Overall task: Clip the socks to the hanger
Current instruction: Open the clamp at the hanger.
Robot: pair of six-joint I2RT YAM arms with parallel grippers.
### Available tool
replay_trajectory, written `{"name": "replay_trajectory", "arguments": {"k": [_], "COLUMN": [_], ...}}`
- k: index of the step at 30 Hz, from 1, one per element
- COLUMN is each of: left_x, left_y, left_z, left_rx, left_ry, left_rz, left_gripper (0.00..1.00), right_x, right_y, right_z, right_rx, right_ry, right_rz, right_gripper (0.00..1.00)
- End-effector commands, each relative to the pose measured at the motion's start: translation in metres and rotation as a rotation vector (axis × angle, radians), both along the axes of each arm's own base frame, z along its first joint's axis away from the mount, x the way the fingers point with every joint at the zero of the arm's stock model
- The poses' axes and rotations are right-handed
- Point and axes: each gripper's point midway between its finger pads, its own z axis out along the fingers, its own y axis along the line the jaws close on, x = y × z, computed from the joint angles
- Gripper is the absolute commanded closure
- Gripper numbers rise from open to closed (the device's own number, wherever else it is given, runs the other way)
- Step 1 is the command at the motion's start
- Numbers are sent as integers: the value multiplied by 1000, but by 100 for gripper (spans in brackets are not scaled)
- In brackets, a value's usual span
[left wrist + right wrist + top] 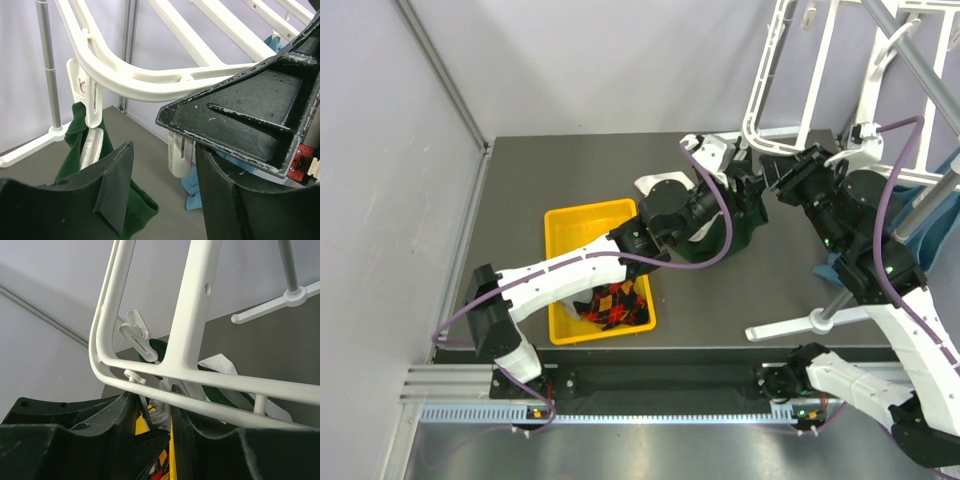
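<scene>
The white hanger hangs at the back right. From one of its clips hangs a dark green sock. A red, black and yellow argyle sock lies in the yellow bin. My right gripper is shut on a white clip under the frame's corner bar. My left gripper is open just below the frame, with nothing between its fingers. That same white clip shows beyond the gap, under the right gripper's black finger. From above, the two grippers meet near the green sock.
The stand's grey pole and its white foot are on the right. A light blue sock hangs from the frame above the table. More blue cloth hangs at the far right. A pale piece lies by the bin's back corner.
</scene>
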Motion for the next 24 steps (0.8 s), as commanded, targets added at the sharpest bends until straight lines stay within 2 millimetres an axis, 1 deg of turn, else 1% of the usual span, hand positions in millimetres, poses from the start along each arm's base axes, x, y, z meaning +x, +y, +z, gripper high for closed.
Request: {"name": "replay_trajectory", "arguments": {"k": [1,2,4,6,7,8,9,10,11,12,13,14,16,19,24], "left_x": [2,0,-1,-2,-2,-3,-3,-2,-4,-4,-4,-3,-3,-2,-2], "left_y": [3,2,-2,-4,-5,-6,-6,-7,-7,-7,-6,-6,-5,-2,-1], "left_z": [22,22,20,20,20,18,18,17,17,17,18,17,16,15,13], "left_rx": [-27,-30,-28,-21,-20,-13,-13,-10,-12,-11,-11,-8,-3,-2,-3], "left_ry": [-15,-12,-11,-11,-11,-8,-5,-4,-4,-4,-3,-2,0,6,9], "left_rz": [24,18,3,-7,-10,-13,-14,-15,-20,-20,-19,-17,-14,3,7], "left_gripper": [43,44,52,57,63,67,71,78,83,87,92,100,100,100,100], "right_x": [-8,-9,-10,-10,-9,-10,-10,-11,-11,-12,-12,-12,-10,-9,-7], "right_y": [-10,-10,-12,-11,-12,-12,-13,-12,-13,-14,-15,-16,-18,-19,-18], "right_z": [17,18,18,18,18,19,20,20,21,22,21,22,22,22,19], "right_rx": [30,34,40,44,42,47,45,45,47,45,41,39,33,27,21], "right_ry": [-33,-35,-37,-34,-35,-37,-39,-40,-43,-46,-46,-48,-49,-50,-43], "right_rz": [-16,-16,-19,-17,-20,-19,-20,-16,-19,-19,-23,-27,-36,-38,-31], "right_gripper": [100,100,100,97,95,93,85,81,77,68,65,65,63,57,57]}}
